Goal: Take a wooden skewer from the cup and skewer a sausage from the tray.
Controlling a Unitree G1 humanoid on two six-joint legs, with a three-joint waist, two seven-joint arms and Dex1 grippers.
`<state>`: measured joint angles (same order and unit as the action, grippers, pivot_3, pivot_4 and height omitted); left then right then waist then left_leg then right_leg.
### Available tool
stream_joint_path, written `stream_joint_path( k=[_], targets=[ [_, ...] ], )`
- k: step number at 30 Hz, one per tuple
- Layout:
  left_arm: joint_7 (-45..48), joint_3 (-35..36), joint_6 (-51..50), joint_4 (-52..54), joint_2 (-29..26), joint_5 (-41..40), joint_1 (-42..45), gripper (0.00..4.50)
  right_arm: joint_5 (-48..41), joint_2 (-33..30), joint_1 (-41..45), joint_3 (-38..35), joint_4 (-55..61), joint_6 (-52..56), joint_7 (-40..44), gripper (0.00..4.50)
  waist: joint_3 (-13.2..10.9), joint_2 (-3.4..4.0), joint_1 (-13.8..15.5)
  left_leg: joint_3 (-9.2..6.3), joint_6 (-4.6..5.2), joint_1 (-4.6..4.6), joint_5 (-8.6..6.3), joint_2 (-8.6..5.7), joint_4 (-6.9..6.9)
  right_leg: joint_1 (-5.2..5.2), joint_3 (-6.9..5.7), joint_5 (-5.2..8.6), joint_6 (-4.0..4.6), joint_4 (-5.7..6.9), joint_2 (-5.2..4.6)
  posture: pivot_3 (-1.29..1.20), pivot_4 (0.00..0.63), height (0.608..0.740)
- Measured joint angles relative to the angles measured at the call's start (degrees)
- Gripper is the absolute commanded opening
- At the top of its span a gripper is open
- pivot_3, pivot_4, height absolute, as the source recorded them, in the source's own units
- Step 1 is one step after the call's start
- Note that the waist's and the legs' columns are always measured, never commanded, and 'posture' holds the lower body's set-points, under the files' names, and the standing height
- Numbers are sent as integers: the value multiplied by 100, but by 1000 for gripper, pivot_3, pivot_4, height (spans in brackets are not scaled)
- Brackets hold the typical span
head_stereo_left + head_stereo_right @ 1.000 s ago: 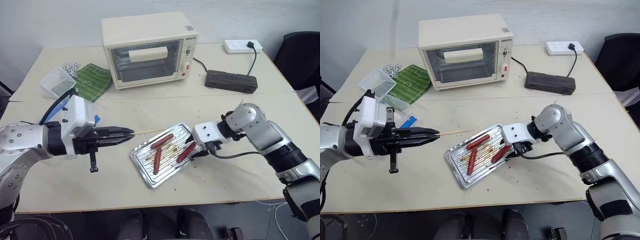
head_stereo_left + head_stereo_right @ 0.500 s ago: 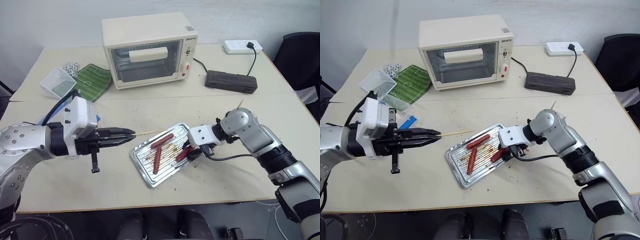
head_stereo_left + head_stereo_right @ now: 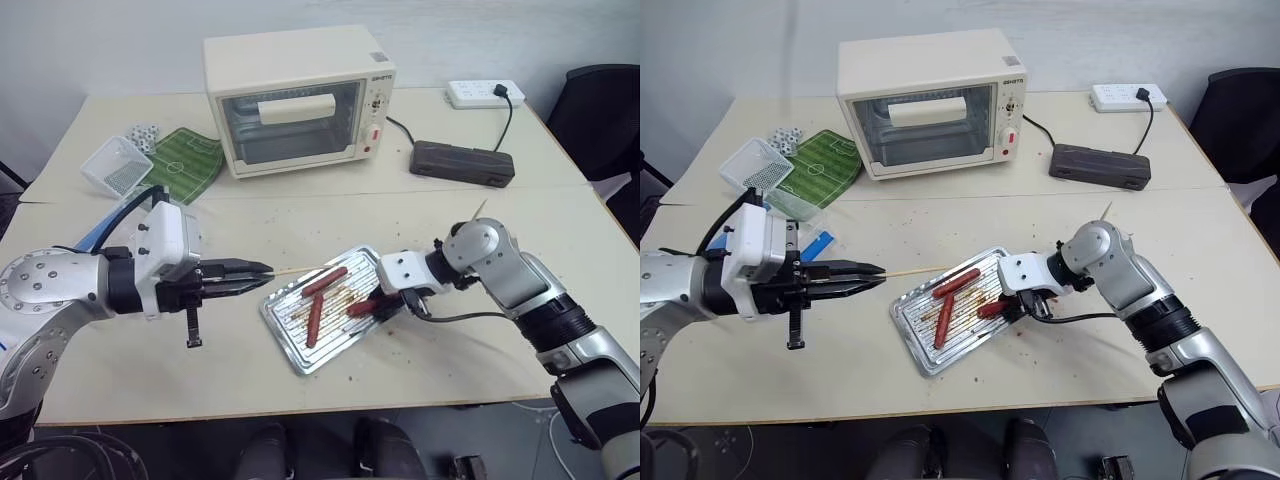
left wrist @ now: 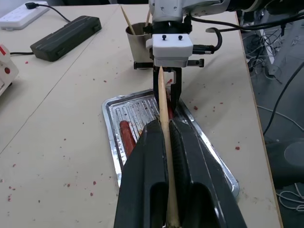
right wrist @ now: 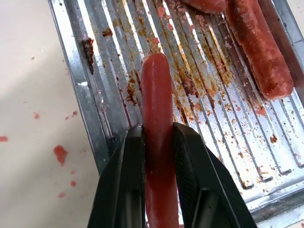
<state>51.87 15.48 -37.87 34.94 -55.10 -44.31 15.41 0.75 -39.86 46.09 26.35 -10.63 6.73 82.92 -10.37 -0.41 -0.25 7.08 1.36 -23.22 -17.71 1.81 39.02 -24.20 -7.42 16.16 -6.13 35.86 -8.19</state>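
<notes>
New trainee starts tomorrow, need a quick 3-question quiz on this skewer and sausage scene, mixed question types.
1. True or false: the left hand is shut on the thin pale wooden skewer.
2. How many slim reddish-brown sausages are on the ribbed silver metal tray? A) two B) three C) five
3. Fill in: the right hand grips one ___ over the tray's rim.

Key: 1 true. 2 B. 3 sausage.

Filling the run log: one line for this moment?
left gripper: shut on wooden skewer | right gripper: shut on sausage in tray
</notes>
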Motion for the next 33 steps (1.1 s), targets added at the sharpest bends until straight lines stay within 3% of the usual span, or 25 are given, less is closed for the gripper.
stream_joint_path(
  k=[9, 20, 26, 33],
  targets=[
    [98, -89, 190, -225, 7, 185, 4, 0, -273, -31, 44, -255, 389, 722, 139, 807, 0, 0, 5, 0, 2, -1, -2, -1, 0, 0, -1, 0, 0, 0, 0, 0, 150, 740],
    [376, -82, 353, -415, -3, 376, -244, 0, -1047, -849, 765, -861, 949, 1902, 476, 807, 0, 0, 2, 1, -8, 0, -9, 9, 0, -2, 0, 5, 9, 0, 14, 0, 150, 740],
    [-62, -292, 358, -249, 478, 406, -206, 0, -1276, -850, 735, -850, 1374, 2394, 460, 807, 0, 0, 12, 2, -5, -1, -10, 9, 4, -2, 3, 4, 8, 2, 11, 0, 150, 740],
    [-258, -370, 358, -198, 531, 434, -44, 0, -1354, -848, 731, -851, 1520, 2626, 409, 807, 0, 0, 11, 2, -4, -1, -10, 8, 5, -2, 3, 4, 8, 2, 11, 0, 150, 740]
  ],
)
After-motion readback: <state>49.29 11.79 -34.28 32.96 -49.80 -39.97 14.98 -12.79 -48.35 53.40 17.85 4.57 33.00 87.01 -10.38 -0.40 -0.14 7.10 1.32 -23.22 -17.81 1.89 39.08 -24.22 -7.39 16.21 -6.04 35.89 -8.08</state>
